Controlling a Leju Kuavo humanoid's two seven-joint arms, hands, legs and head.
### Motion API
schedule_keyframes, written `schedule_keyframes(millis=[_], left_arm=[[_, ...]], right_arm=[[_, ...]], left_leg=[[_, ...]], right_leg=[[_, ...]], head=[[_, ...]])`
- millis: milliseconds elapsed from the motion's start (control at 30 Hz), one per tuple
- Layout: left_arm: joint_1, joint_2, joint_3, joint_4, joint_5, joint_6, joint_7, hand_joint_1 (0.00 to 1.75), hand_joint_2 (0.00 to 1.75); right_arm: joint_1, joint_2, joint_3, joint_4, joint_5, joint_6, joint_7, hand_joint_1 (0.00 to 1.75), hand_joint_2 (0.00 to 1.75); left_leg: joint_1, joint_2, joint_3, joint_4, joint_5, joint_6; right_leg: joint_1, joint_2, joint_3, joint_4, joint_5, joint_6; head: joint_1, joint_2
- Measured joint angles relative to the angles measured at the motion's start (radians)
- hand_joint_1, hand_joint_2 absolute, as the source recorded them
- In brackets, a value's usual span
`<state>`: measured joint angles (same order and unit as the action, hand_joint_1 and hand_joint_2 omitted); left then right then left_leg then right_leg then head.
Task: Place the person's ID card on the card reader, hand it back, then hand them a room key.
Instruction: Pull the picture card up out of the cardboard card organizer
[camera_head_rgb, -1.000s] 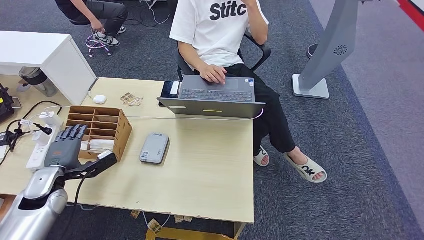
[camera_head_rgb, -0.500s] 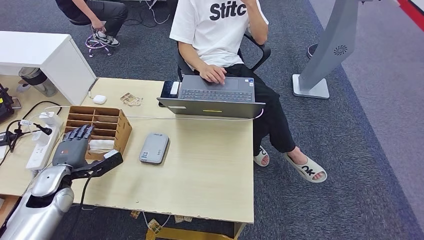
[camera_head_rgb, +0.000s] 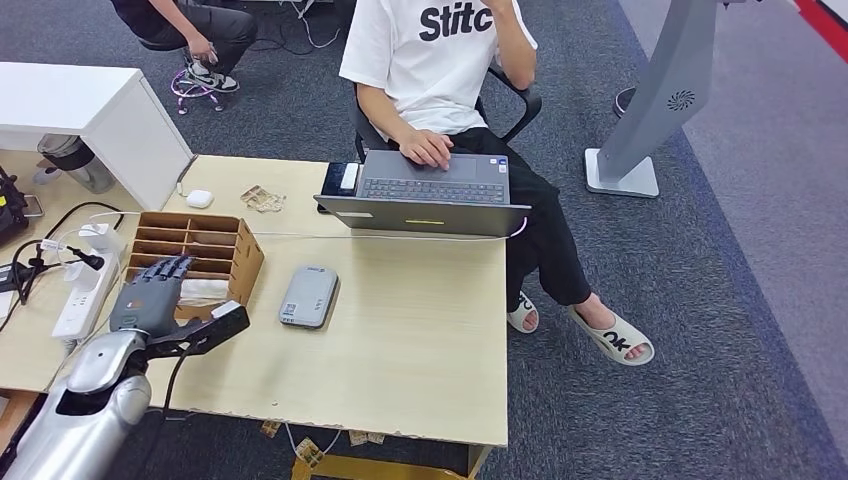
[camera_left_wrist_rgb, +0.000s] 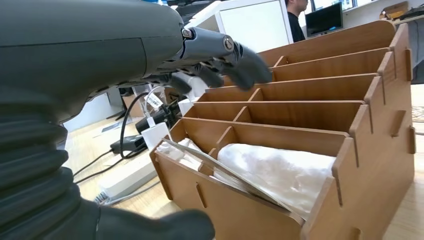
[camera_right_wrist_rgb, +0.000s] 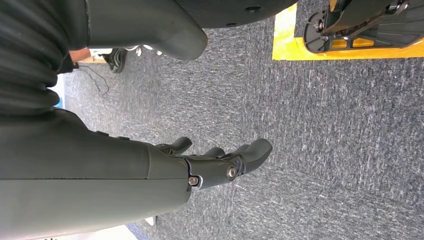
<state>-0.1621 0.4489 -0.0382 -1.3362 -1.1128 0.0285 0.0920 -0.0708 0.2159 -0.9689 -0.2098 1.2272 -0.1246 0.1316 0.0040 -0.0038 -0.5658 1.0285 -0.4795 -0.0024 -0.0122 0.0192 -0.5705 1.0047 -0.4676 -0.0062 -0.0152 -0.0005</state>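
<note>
My left hand (camera_head_rgb: 160, 300) hovers partly closed over the near end of the wooden slotted organiser (camera_head_rgb: 236, 250), fingers curled above its slots and thumb sticking out toward the card reader. It holds nothing. In the left wrist view the fingers (camera_left_wrist_rgb: 235, 55) hang above the organiser's compartments (camera_left_wrist_rgb: 310, 100); the nearest slot holds thin cards (camera_left_wrist_rgb: 220, 170) and a white wrapped bundle (camera_left_wrist_rgb: 280, 170). The grey card reader (camera_head_rgb: 308, 296) lies flat on the table just right of the organiser, with nothing on it. My right hand (camera_right_wrist_rgb: 220, 162) hangs open over the carpet.
A person in a white T-shirt (camera_head_rgb: 440, 50) sits at the far side typing on a grey laptop (camera_head_rgb: 430, 190). A white power strip with cables (camera_head_rgb: 85, 290) lies left of the organiser. A white earbuds case (camera_head_rgb: 199, 198) and small scraps (camera_head_rgb: 262, 198) sit further back.
My left hand has moved only slightly, staying over the organiser's near end. The person, laptop and card reader have not moved.
</note>
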Motion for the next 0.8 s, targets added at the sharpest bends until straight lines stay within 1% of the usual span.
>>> schedule_keyframes(millis=[33, 100, 600, 800], left_arm=[[0.0, 0.0, -0.001, 0.001, 0.002, 0.0, -0.001, 1.64, 1.75], [0.0, -0.001, -0.001, 0.004, 0.002, 0.001, -0.002, 1.73, 1.75], [-0.006, 0.0, -0.009, 0.027, -0.002, -0.001, 0.006, 1.75, 1.75], [-0.007, -0.001, -0.009, 0.04, -0.029, 0.032, 0.029, 1.75, 1.75]], right_arm=[[0.0, 0.0, 0.0, 0.0, 0.001, 0.0, 0.0, 0.0, 1.75], [0.0, 0.0, 0.0, 0.0, 0.001, 0.0, 0.0, 0.0, 1.75], [0.0, 0.0, 0.0, 0.0, 0.004, 0.0, 0.0, 0.0, 1.75], [0.0, 0.0, 0.0, 0.0, 0.008, 0.0, -0.002, 0.0, 1.75]], left_leg=[[0.0, 0.0, 0.0, 0.0, 0.0, 0.0], [0.0, 0.0, 0.0, 0.0, 0.0, 0.0], [0.0, 0.0, 0.0, 0.0, 0.0, 0.0], [0.0, 0.0, 0.0, 0.0, 0.0, 0.0]], right_leg=[[0.0, 0.0, 0.0, 0.0, 0.0, 0.0], [0.0, 0.0, 0.0, 0.0, 0.0, 0.0], [0.0, 0.0, 0.0, 0.0, 0.0, 0.0], [0.0, 0.0, 0.0, 0.0, 0.0, 0.0]], head=[[0.0, 0.0], [0.0, 0.0], [0.0, 0.0], [0.0, 0.0]])
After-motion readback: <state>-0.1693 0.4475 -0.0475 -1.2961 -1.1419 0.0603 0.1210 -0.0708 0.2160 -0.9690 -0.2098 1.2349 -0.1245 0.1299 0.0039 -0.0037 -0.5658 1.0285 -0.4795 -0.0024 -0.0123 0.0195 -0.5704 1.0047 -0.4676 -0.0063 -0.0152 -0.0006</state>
